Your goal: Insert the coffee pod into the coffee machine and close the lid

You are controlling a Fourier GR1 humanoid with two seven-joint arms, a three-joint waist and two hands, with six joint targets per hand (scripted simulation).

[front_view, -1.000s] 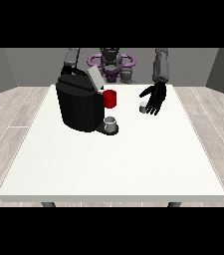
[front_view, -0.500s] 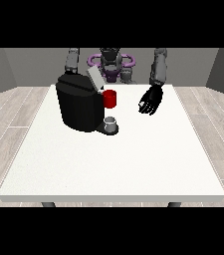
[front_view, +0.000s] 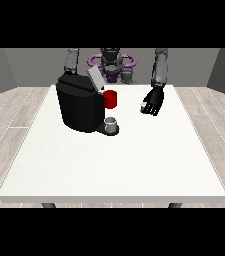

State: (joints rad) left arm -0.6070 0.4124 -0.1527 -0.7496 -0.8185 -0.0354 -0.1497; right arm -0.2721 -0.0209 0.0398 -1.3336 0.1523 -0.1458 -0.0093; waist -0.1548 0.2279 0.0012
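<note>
At about ten o'clock on the large white counter (front_view: 134,165), a bulky black coffee machine (front_view: 81,107), with its flat grey lid (front_view: 95,79) tilted up and plainly not shut. At the machine's three o'clock side, just under the raised lid, a red thing at the machine (front_view: 110,99); below that, on the machine's low base, a small grey thing (front_view: 112,122), not identifiable as the pod from here. Over toward two o'clock, well apart from the machine, the black hand at the view's right (front_view: 152,102), hanging from a grey forearm above the counter and gripping the small grey pod. Its fingers are curled closed around the pod. Of the other side, only a grey arm (front_view: 72,61) reaching down behind the machine at eleven o'clock, with the hand itself hidden. The grey coffee pod is seen at the left side of the black hand. Judging by the layout, early to middle of the job: no insertion evident, lid closing certainly left to do. Remaining, by this reckoning: crossing from two o'clock to the opening under the lid, seating the pod, then pressing the lid down.
</note>
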